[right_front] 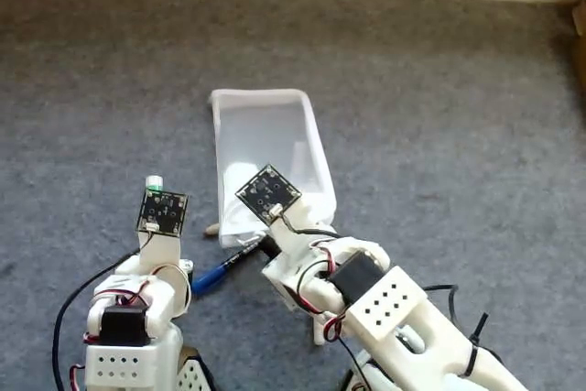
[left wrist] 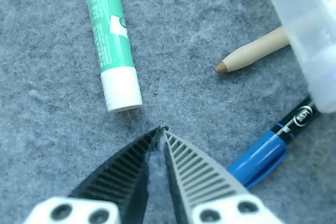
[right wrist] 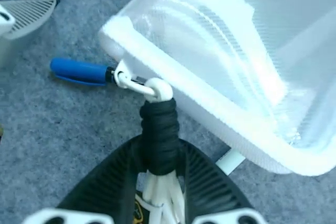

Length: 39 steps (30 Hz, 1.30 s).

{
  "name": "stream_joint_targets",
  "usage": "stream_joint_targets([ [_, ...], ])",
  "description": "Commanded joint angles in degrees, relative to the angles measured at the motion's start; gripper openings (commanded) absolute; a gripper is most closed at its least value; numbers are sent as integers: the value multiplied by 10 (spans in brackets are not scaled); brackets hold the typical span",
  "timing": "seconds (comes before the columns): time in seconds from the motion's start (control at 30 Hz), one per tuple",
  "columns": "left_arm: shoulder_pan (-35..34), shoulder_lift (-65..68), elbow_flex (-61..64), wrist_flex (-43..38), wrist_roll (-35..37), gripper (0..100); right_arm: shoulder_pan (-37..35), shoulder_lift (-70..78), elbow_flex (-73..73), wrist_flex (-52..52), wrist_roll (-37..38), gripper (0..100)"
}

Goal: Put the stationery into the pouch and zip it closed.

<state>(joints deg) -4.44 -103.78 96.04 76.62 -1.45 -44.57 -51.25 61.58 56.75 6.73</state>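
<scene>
Right gripper (right wrist: 160, 150): pinching black zip pull (right wrist: 159, 127) at open edge of pouch (right wrist: 220, 51).
Left gripper (left wrist: 160, 130): pressed together over bare desk (left wrist: 47, 108); glue stick (left wrist: 112, 40), pencil (left wrist: 252, 52), pen (left wrist: 262, 156) near.

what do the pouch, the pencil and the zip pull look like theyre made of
The pouch looks like translucent white plastic with a fine mesh weave. The pencil is bare tan wood, matte, sharpened to a brownish tip. The zip pull is wrapped in matte black tape or fabric; unclear which.
</scene>
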Motion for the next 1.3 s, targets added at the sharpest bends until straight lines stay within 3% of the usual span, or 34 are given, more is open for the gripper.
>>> stream_joint_targets([
  [0.0, -2, -3, 11, 3, -4, 7, 11, -25, -11, 2, -6, 6],
  [0.7, -7, -6, -47, -41, -4, 11, 41, -22, -83, -10, -7, 6],
  [0.93, -34, -6, -111, -137, -6, 11, 18, -25, -102, -11, -40, 6],
  [1.07, -31, -5, -151, -149, -7, 12, 16, -26, -99, -19, -47, 6],
  [1.27, -30, -4, -198, -113, -51, 204, 17, -23, -95, -58, -47, 6],
])
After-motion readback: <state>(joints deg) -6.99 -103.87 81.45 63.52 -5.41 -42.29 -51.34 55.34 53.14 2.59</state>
